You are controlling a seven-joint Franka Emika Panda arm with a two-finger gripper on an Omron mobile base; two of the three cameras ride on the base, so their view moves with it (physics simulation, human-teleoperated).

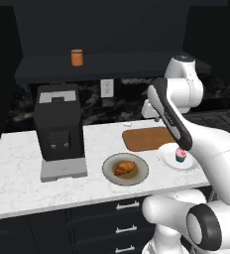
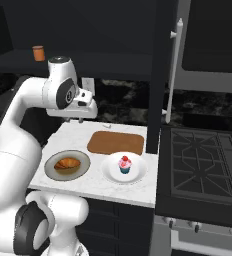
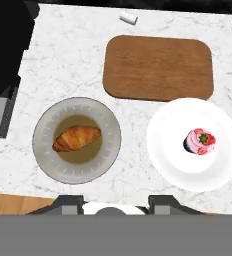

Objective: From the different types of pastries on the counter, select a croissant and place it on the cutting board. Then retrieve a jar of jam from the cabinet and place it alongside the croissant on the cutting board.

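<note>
Your end effector point(image 2: 80, 119) hovers high over the desk point(image 3: 133, 107); its jaws are open. Below it, the croissant point(image 3: 77, 138) lies on the grey plate point(image 3: 43, 150), beside the cutting board point(image 3: 158, 67).

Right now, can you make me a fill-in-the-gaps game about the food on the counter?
1. The croissant lies on a ____ plate.
2. The cupcake sits on a ____ plate.
3. The board has ____ on it.
4. The orange jar stands on the ____.

Missing words: grey; white; nothing; shelf
</note>
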